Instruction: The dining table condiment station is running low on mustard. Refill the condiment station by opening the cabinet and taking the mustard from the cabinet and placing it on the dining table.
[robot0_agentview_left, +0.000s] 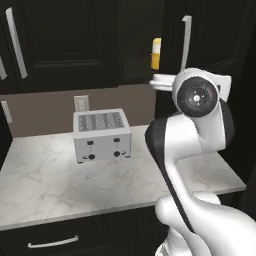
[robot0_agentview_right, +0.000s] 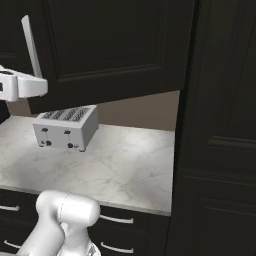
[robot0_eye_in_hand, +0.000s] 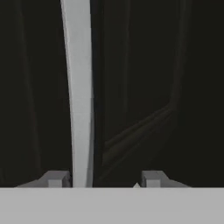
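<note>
The mustard (robot0_agentview_left: 156, 53), a small yellow bottle with a paler band, stands inside the black upper cabinet, visible past the edge of its door. The cabinet door (robot0_agentview_right: 115, 40) is swung partly outward, with its long silver bar handle (robot0_agentview_left: 186, 42) (robot0_agentview_right: 31, 45) upright. In the hand view my gripper (robot0_eye_in_hand: 104, 180) is open. The handle (robot0_eye_in_hand: 78, 96) runs between the two fingertips, close to the left fingertip (robot0_eye_in_hand: 57, 179) and well apart from the other. My white hand (robot0_agentview_left: 160, 81) reaches toward the handle's lower part from in front. The dining table is out of view.
A silver toaster (robot0_agentview_left: 102, 135) sits at the back of a short marble counter (robot0_agentview_left: 60, 185), under the cabinets. Black drawers (robot0_agentview_left: 52, 243) with horizontal handles run below the counter. A tall black cabinet (robot0_agentview_right: 220, 125) walls off the counter's right end. My arm (robot0_agentview_left: 190, 135) rises over the counter's right part.
</note>
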